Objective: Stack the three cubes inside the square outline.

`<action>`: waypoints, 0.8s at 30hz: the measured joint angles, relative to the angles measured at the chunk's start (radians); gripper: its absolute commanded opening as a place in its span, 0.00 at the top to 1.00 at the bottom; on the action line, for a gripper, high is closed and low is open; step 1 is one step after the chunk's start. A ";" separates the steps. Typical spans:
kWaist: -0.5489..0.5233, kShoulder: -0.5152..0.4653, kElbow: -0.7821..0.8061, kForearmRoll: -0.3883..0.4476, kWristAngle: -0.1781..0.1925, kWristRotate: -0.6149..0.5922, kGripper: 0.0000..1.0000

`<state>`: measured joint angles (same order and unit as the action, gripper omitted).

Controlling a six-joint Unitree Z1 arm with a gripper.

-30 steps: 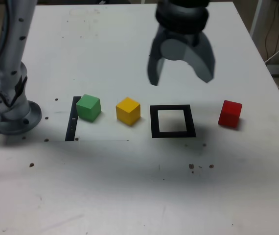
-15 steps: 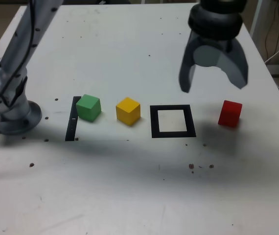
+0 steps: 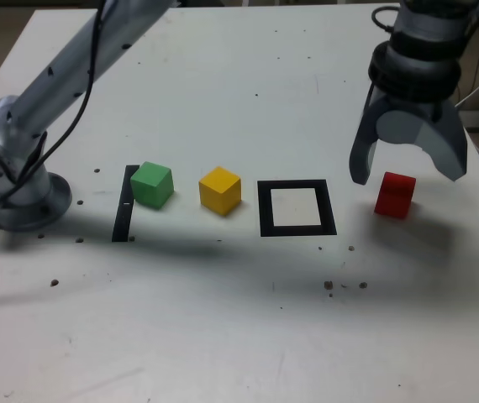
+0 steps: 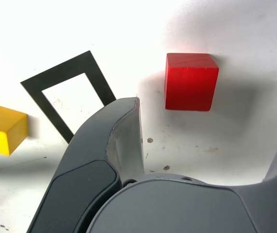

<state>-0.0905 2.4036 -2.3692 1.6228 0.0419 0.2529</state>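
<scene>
Three cubes rest apart on the white table (image 3: 223, 319): green (image 3: 152, 184), yellow (image 3: 220, 190) and red (image 3: 394, 195). The square outline (image 3: 297, 207), a black frame with a white centre, lies between the yellow and red cubes and holds nothing. My gripper (image 3: 406, 172) hangs open just above and behind the red cube, with its fingers spread wider than the cube and nothing between them. In the wrist view the red cube (image 4: 190, 81) sits ahead of the open jaws, with the outline (image 4: 69, 91) and the yellow cube (image 4: 3, 129) off to one side.
A narrow black strip (image 3: 124, 204) lies beside the green cube on the exterior view's left. The arm's grey base (image 3: 17, 189) stands at the left edge. Small dark specks dot the tabletop. Cables hang past the table's right edge.
The gripper has swung from above the outline toward the exterior view's right and come down over the red cube. Its jaws stayed open. The cubes have not moved.
</scene>
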 measured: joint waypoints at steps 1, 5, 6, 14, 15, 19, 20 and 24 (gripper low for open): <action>0.001 0.004 -0.002 0.000 -0.001 0.002 0.01; 0.010 0.013 -0.005 0.000 -0.002 0.008 0.01; 0.012 0.013 -0.005 0.000 -0.002 0.009 0.01; 0.015 0.013 -0.004 0.000 -0.003 0.080 0.01; 0.015 0.013 -0.004 0.000 -0.003 0.089 0.01; 0.015 0.013 -0.003 0.000 0.000 0.142 0.01; 0.015 0.013 -0.002 0.000 0.001 0.143 0.01; 0.015 0.013 -0.002 0.000 0.002 0.147 0.01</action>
<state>-0.0751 2.4166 -2.3715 1.6228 0.0441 0.3994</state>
